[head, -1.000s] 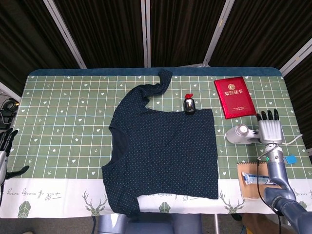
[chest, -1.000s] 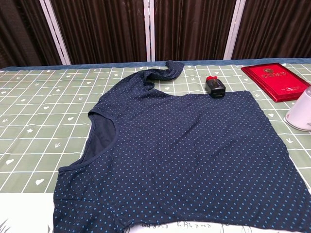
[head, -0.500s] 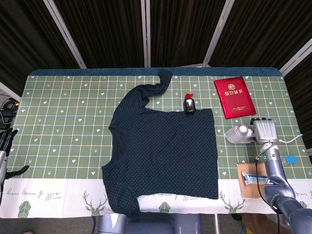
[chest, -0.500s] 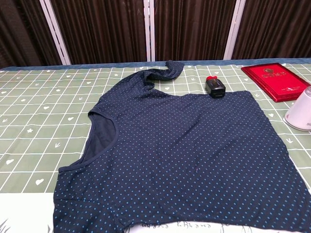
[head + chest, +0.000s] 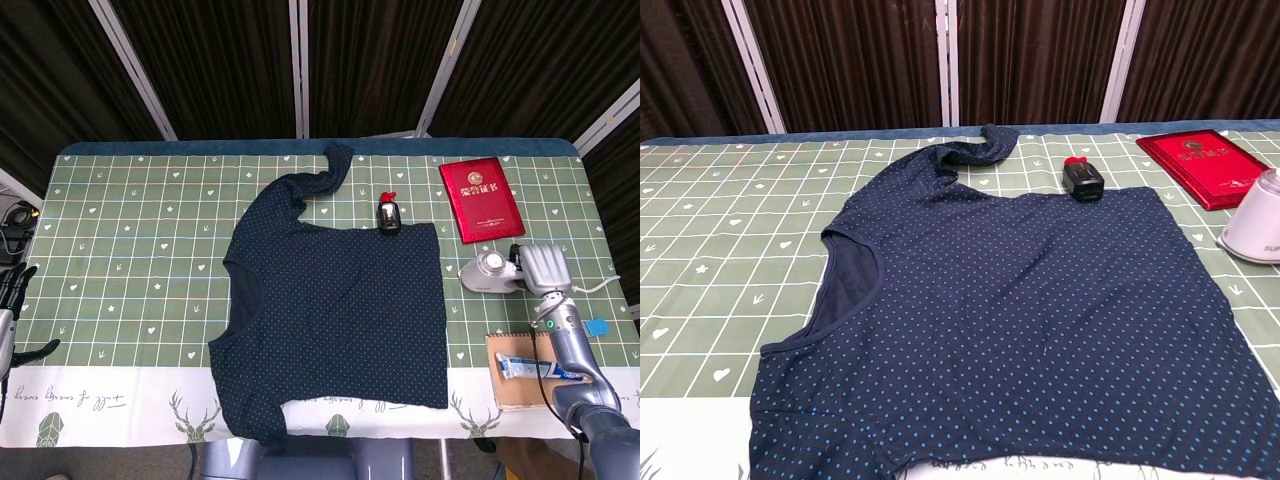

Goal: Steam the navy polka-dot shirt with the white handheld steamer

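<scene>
The navy polka-dot shirt lies flat in the middle of the table, collar to the left, one sleeve curled toward the back; the chest view shows the shirt filling the foreground. The white handheld steamer sits on the cloth just right of the shirt. My right hand has its fingers curled over the steamer's handle and grips it. Only the steamer's head shows at the chest view's right edge. My left hand hangs off the table's left edge, fingers apart, holding nothing.
A red booklet lies behind the steamer. A small black bottle with a red cap stands at the shirt's back edge. A brown notebook with a tube on it lies at the front right corner. A white cord trails right.
My right hand's fingers, straight a second ago, have curled down onto the steamer's handle. The steamer has shifted slightly to the left and tilted. My left hand has stayed still.
</scene>
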Action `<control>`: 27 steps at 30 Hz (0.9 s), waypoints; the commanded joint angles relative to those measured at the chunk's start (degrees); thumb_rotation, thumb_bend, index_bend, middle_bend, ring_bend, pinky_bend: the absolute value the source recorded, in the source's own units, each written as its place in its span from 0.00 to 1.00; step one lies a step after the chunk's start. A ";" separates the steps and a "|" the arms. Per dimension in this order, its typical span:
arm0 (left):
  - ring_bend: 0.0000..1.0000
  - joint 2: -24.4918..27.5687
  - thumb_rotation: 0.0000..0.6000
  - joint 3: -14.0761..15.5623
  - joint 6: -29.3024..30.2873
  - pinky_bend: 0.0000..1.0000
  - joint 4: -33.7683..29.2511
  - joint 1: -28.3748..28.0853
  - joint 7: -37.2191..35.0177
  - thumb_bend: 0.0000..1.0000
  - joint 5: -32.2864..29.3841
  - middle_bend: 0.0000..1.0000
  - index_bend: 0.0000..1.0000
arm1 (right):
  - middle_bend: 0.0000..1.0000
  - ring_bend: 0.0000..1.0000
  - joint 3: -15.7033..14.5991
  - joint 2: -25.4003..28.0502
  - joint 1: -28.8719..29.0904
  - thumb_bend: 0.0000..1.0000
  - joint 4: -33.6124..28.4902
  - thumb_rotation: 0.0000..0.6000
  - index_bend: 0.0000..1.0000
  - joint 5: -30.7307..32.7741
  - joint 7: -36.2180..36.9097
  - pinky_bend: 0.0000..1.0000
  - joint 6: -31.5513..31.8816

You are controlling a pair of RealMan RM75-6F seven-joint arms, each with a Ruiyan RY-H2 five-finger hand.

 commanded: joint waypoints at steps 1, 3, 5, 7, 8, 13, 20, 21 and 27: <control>0.00 -0.03 1.00 0.03 -0.03 0.00 0.02 -0.02 0.05 0.00 0.02 0.00 0.00 | 0.67 0.66 -0.56 -0.09 -0.16 0.74 1.20 1.00 0.85 -1.38 4.62 0.95 2.82; 0.00 -0.05 1.00 0.04 -0.06 0.00 0.03 -0.03 0.09 0.00 0.01 0.00 0.00 | 0.67 0.67 -0.56 -0.07 -0.11 0.73 1.41 1.00 0.85 -1.68 6.41 0.95 3.80; 0.00 -0.06 1.00 0.02 -0.15 0.00 0.04 -0.09 0.08 0.00 -0.04 0.00 0.00 | 0.67 0.67 -0.70 -0.13 0.03 0.73 1.82 1.00 0.85 -2.40 8.88 0.95 5.93; 0.00 -0.04 1.00 -0.03 -0.20 0.00 0.08 -0.11 -0.03 0.00 -0.16 0.00 0.00 | 0.67 0.67 -0.69 -0.33 0.36 0.73 1.78 1.00 0.85 -3.32 11.13 0.95 9.69; 0.00 -0.04 1.00 -0.09 -0.35 0.00 0.14 -0.18 -0.10 0.00 -0.31 0.00 0.00 | 0.67 0.67 -0.87 -0.42 0.92 0.73 1.05 1.00 0.85 -4.14 12.53 0.95 11.70; 0.00 0.00 1.00 -0.29 -0.77 0.00 0.30 -0.40 -0.40 0.00 -0.74 0.00 0.00 | 0.66 0.67 -2.73 -0.41 3.76 0.73 -2.03 1.00 0.85 -8.09 12.82 0.95 16.32; 0.00 0.07 1.00 -0.50 -1.20 0.00 0.50 -0.56 -0.74 0.00 -1.36 0.00 0.00 | 0.66 0.67 -5.09 -0.35 7.48 0.73 -7.85 1.00 0.85 -12.57 10.64 0.95 18.60; 0.00 0.08 1.00 -0.54 -1.25 0.00 0.56 -0.58 -0.78 0.00 -1.48 0.00 0.00 | 0.66 0.67 -5.39 -0.23 8.13 0.73 -9.24 1.00 0.85 -13.20 10.48 0.95 18.63; 0.00 -0.02 1.00 -0.90 -2.02 0.00 1.12 -0.89 -0.91 0.00 -2.62 0.00 0.00 | 0.66 0.67 -6.80 0.37 12.92 0.73 -18.76 1.00 0.85 -17.23 6.97 0.95 17.87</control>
